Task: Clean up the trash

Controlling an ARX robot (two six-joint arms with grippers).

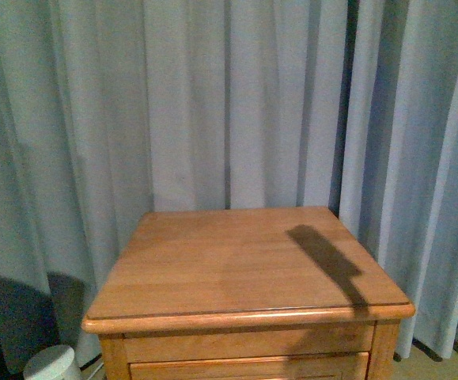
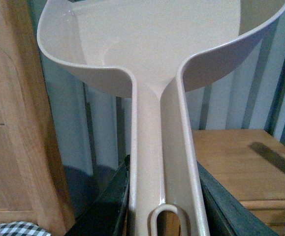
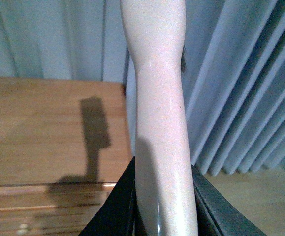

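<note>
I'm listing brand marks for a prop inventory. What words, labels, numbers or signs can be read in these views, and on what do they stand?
No text can be read in any view.
dustpan: plain surface, no print showing.
pale handle: plain, no mark.
wooden cabinet and curtain: no text.
white object beside the cabinet: only partly in view, no label showing.

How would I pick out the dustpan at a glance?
Find the wooden table against the pale curtain. Beside it the left gripper clamps a long channelled handle that flares into the dustpan, a wide pinkish-beige plastic scoop. The tool in the right gripper shows only a smooth rounded shaft, no scoop.
</note>
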